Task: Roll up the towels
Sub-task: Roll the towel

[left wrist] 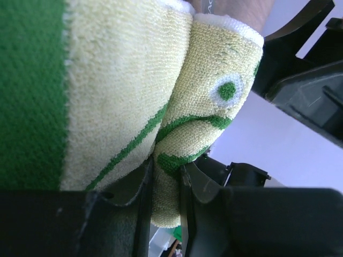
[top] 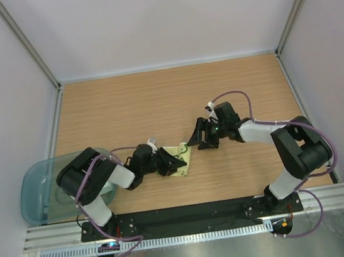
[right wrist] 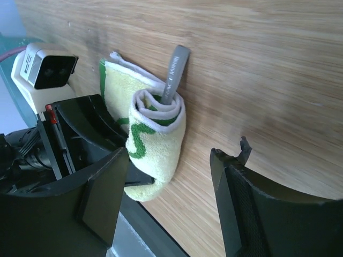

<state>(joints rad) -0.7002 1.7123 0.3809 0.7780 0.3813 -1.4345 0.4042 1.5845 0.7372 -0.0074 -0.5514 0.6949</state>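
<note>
Clenching the left end effector on one end of the green towel, pinching a fold of the cloth between its fingers. Holding the right end effector released, jaws wide and grasping nothing, just beside the green towel on the other side. Resting the green towel on the counter, near the front edge, between the two end effectors. Judging the first roll as well under way but not finished: showing a coil wound at one side, with a grey loop poking out of its centre, yet leaving a flat flap behind the coil unrolled. Judging the remainder as winding in that flap, setting the roll down tight, and then doing the whole job on the pale towel. Not finding the pale towel in any view; possibly lying in the bin at the left, behind the left arm, but not telling through the tinted plastic. Losing most of the green towel under the left end effector in the top view, so reading the coil from the right wrist view alone. Filling the left wrist view with cloth at close range, cutting off the edges and hiding the number of turns. Not making out any contact or gap between the coil's lower end and the counter.
</note>
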